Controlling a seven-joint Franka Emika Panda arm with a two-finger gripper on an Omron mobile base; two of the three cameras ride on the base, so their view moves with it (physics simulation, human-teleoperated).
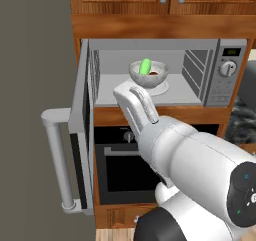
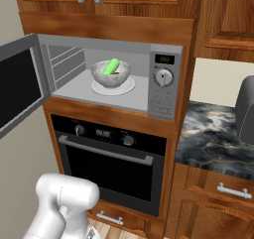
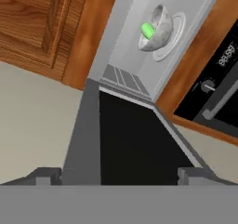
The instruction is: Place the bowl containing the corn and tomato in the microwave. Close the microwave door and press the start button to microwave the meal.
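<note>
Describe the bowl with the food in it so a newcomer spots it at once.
Find the open microwave set in the wooden cabinet wall, above the black oven. On its white turntable sits the bowl, pale grey and glassy. The bright green corn sticking out of it sets it apart.

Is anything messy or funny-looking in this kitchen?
Nothing is spilled or broken. The bowl sits upright on the white turntable inside the microwave, with the corn in it. The one thing left undone: the microwave door hangs wide open.
</note>
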